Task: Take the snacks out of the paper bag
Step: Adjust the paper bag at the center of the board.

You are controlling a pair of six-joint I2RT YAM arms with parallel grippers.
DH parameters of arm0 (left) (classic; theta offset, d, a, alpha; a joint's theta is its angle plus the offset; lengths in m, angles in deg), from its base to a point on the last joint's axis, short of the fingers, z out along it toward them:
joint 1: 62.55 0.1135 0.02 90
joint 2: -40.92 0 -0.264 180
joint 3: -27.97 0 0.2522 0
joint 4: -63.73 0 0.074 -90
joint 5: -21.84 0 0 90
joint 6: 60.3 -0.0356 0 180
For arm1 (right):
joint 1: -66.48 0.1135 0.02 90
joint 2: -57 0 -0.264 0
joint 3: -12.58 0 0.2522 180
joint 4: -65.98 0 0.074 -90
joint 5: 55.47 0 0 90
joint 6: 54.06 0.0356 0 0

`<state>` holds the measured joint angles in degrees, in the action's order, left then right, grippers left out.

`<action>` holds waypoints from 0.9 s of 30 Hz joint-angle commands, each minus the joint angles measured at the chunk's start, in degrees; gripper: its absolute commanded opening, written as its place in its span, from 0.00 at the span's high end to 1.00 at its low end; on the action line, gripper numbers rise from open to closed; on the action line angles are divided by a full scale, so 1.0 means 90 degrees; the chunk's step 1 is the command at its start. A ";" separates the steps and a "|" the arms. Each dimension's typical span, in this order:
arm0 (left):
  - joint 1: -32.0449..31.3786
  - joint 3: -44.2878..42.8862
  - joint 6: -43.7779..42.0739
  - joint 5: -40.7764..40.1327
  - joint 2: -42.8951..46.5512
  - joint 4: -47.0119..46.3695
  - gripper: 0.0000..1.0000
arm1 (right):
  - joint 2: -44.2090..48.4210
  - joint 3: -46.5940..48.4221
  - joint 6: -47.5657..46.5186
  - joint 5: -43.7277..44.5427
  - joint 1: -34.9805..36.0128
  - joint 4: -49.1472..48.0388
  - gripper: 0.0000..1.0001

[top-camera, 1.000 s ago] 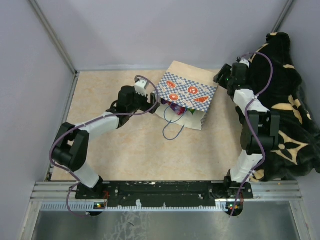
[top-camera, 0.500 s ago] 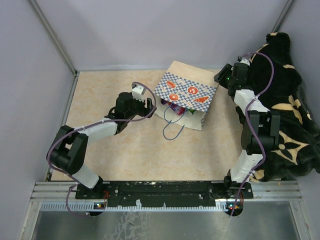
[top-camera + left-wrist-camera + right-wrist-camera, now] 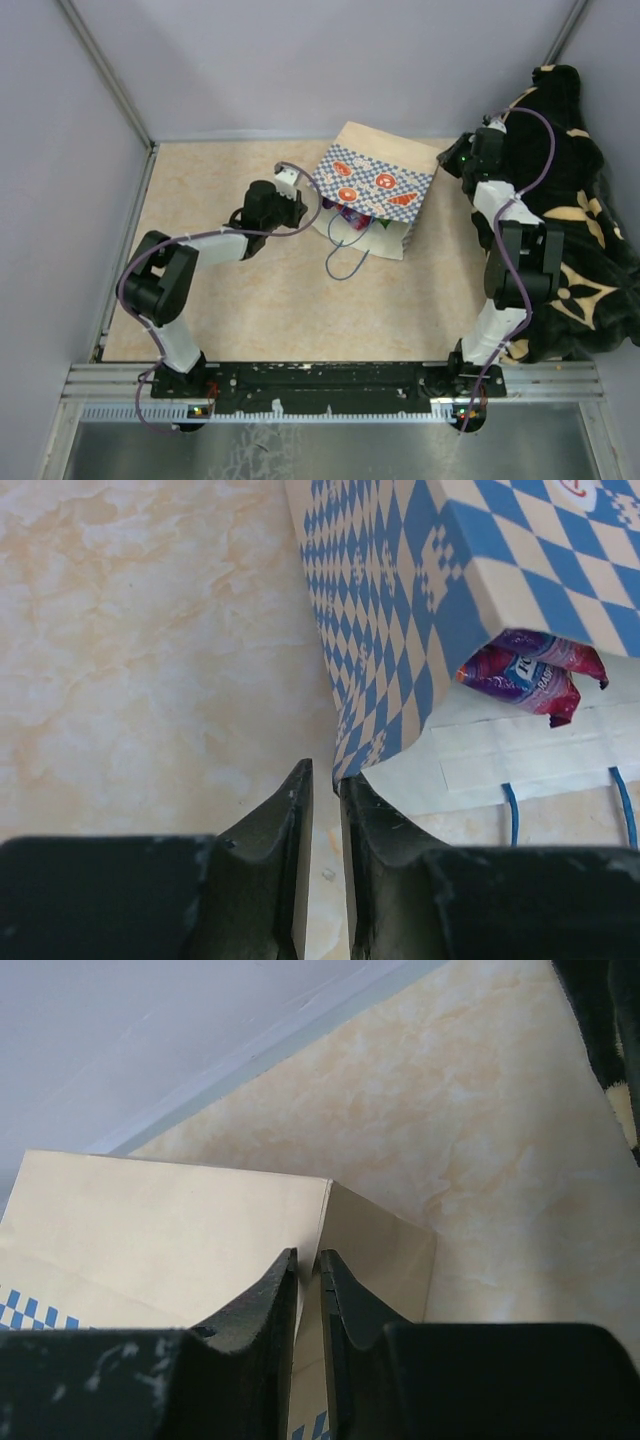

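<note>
Left gripper point(image 3: 325, 780): all but clenched, only a thin slit left, nipping the mouth-side corner of cream-tan paper bag with blue-and-white checkered band point(image 3: 375, 182). Bag lying on its side on beige marbled counter point(image 3: 250, 300). Purple glossy candy packet point(image 3: 530, 675) peeking from the mouth, others hidden inside. Right gripper point(image 3: 308, 1258): likewise nearly closed, pinching a crease at the closed end. Step, by judgement: securing both ends. Next move probably calls for raising the closed end, gently, to spill packets without tearing paper.

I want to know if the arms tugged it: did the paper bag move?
No. The bag lies where it was, its far edge just as close to the strip along the back wall.
</note>
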<state>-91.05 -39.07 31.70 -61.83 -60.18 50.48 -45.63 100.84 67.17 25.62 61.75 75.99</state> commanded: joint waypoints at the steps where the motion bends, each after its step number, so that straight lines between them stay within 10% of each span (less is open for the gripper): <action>1: 0.0017 -0.0417 -0.0220 -0.0218 -0.0180 -0.0205 0.78 | 0.0134 0.0077 0.0073 -0.0211 -0.0204 -0.0321 0.85; 27: 0.0018 -0.2312 -0.0723 -0.0177 -0.1518 0.0339 0.96 | -0.0203 0.0229 0.0310 -0.0528 -0.0387 -0.0549 0.94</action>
<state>-90.89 -56.86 26.83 -63.10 -71.96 53.54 -46.24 100.89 69.33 22.36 58.84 74.31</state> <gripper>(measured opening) 0.043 0.069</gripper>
